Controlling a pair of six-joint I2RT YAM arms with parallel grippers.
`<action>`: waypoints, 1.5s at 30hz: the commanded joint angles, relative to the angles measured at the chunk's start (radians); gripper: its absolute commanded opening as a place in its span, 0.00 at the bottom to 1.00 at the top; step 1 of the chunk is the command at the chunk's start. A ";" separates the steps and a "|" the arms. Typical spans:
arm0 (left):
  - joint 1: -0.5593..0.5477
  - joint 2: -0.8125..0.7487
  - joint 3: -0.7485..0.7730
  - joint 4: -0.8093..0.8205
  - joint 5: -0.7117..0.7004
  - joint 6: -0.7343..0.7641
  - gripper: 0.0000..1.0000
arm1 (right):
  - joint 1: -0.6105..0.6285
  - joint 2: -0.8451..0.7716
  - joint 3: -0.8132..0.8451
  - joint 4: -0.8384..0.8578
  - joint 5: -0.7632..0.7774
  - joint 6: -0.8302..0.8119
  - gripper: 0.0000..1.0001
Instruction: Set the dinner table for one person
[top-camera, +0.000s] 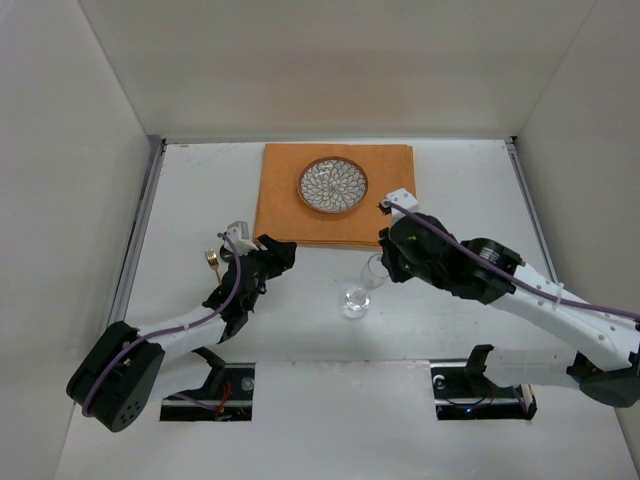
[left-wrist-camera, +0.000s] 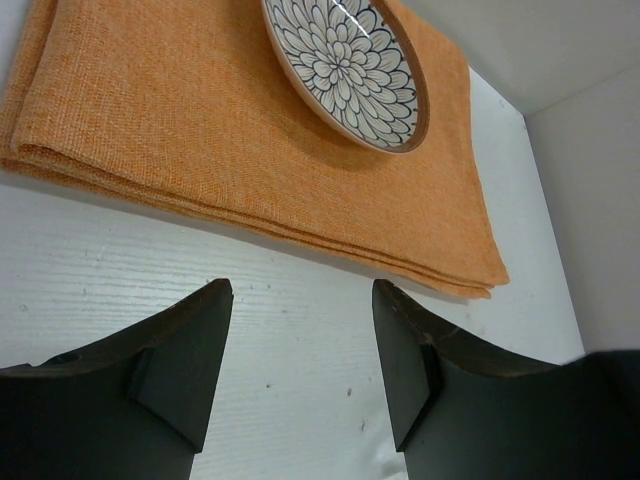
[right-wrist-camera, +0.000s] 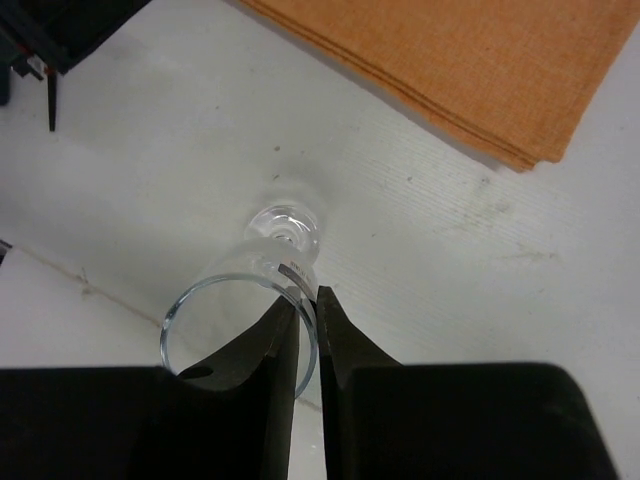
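Observation:
The dinner table (top-camera: 460, 190) is a white tabletop with metal side rails. A folded orange cloth mat (top-camera: 290, 205) lies at its far middle with a flower-patterned plate (top-camera: 333, 186) on it. A clear glass (top-camera: 360, 290) is in front of the mat. My right gripper (top-camera: 383, 264) is shut on its rim; in the right wrist view (right-wrist-camera: 308, 295) one finger is inside the glass (right-wrist-camera: 235, 300) and one outside. My left gripper (top-camera: 278, 254) is open and empty just above the table by the mat's near left corner. Its view (left-wrist-camera: 300, 290) faces the mat (left-wrist-camera: 200, 120) and plate (left-wrist-camera: 345, 65).
A small gold fork (top-camera: 211, 260) lies on the table left of my left gripper. Metal rails (top-camera: 140, 235) run along both table sides, and white walls enclose the table on three sides. The arm bases (top-camera: 215, 385) stand at the near edge.

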 joint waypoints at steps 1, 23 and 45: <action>0.000 -0.030 -0.009 0.050 0.000 -0.005 0.56 | -0.054 -0.078 0.022 0.146 0.052 -0.020 0.17; -0.024 0.013 0.001 0.060 -0.002 -0.002 0.56 | -0.694 0.604 0.606 0.486 -0.108 -0.249 0.16; -0.029 0.092 0.016 0.088 0.006 -0.019 0.56 | -0.733 1.024 1.036 0.358 -0.060 -0.347 0.16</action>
